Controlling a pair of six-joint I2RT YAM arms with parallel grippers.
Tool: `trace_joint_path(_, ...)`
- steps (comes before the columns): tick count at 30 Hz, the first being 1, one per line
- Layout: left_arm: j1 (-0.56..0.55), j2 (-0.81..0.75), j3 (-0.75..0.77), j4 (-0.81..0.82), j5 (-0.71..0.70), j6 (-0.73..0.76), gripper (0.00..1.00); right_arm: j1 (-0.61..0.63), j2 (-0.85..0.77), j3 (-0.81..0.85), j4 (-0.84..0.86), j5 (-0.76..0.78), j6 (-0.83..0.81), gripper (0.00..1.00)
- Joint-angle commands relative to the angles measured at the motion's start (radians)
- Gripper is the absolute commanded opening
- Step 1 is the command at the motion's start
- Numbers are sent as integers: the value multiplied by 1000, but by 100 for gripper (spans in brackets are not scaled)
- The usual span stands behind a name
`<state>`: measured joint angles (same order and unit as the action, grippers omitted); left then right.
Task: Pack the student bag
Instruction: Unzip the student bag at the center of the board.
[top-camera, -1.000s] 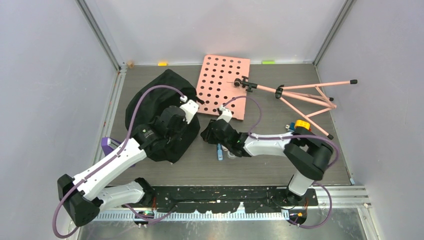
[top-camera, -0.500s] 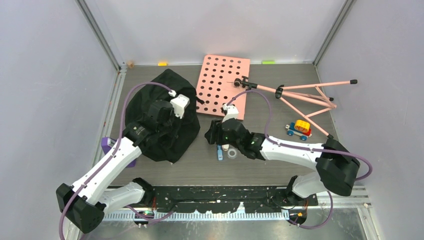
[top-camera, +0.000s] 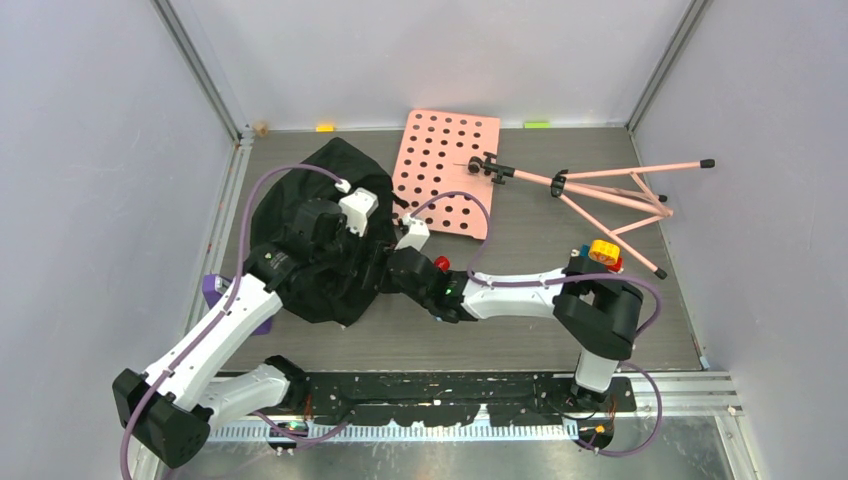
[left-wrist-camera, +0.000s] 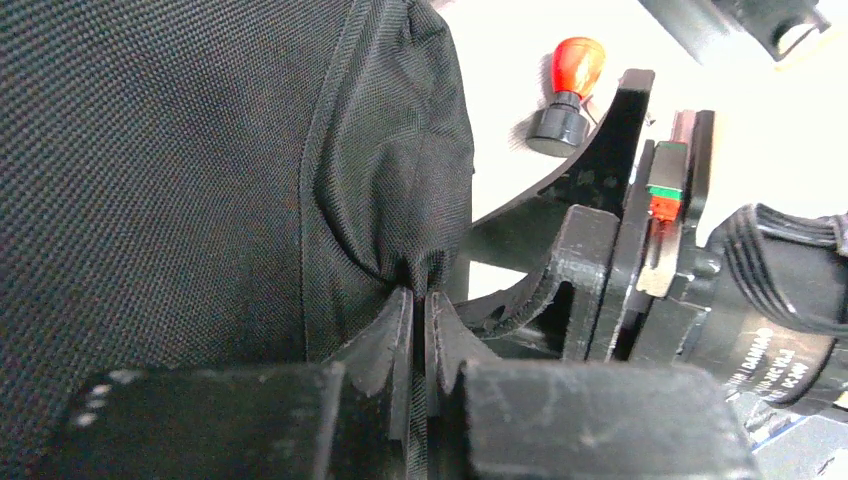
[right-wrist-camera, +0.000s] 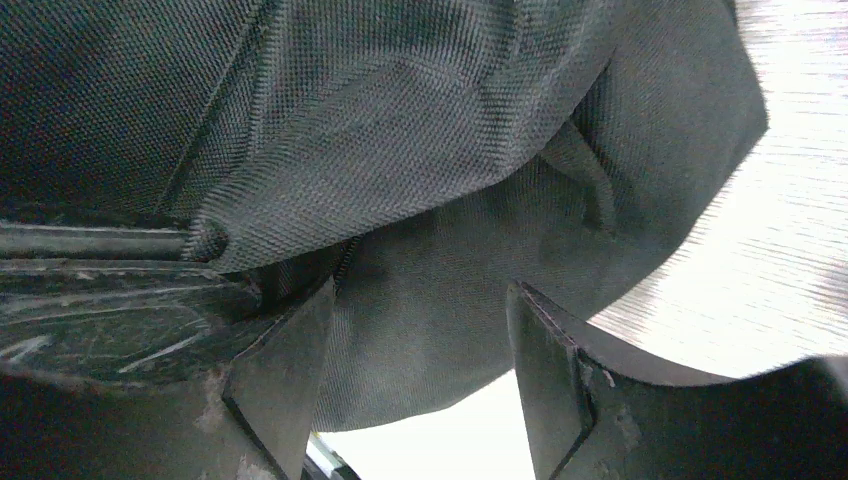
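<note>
The student bag (top-camera: 340, 160) lies slumped on the left half of the worktop (top-camera: 520, 330), nearer the far edge. It is a rounded heap of black woven fabric with a fine grainy weave and stitched seams. The left gripper (left-wrist-camera: 418, 300) is closed on a gathered fold of that fabric at the bag's right side, and the cloth bunches into creases above the pinch. The right gripper (right-wrist-camera: 420, 330) reaches in from the right to the same edge of the bag. Its two dark, angular fingers stand apart, and soft black cloth fills the gap behind them. Whether they touch the cloth cannot be told.

A small glossy red knob (left-wrist-camera: 570, 80) on a black base sits just beside the right gripper. Past the bag's right side, at the far edge, lies a flat pink board (top-camera: 450, 160) pierced with rows of round holes. A thin pink folding stand (top-camera: 610, 185) sprawls to the right of the board. A yellow and red toy car (top-camera: 603, 252) sits nearer the right edge, and a purple block (top-camera: 213, 290) shows at the left edge.
</note>
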<state>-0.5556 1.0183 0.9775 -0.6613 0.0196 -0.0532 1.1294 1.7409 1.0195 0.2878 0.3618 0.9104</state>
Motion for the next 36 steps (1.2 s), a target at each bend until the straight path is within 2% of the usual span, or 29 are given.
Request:
trace_joint_path(1, 8, -22, 1, 44, 58, -29, 0, -1, 49, 51, 174, 2, 113, 70)
trace_joint_path(9, 11, -29, 1, 45, 69, -33, 0, 6, 106, 31, 328, -48, 182, 70)
trace_joint_path(16, 13, -32, 0, 45, 69, -34, 0, 9, 109, -70, 556, -29, 279, 70)
trace_joint_path(20, 13, -30, 1, 45, 73, -36, 0, 9, 96, -64, 560, -18, 291, 70)
trace_joint_path(24, 14, -29, 0, 46, 75, -36, 0, 9, 122, 27, 398, -35, 307, 70)
trace_joint_path(29, 14, -35, -2, 48, 78, -36, 0, 8, 167, 45, 349, -31, 329, 48)
trace_joint_path(34, 14, -40, -4, 49, 66, -34, 0, 9, 153, 36, 316, 2, 288, 12)
trace_joint_path(36, 14, -43, -5, 48, 56, -33, 0, 8, 132, 23, 299, 19, 274, 2)
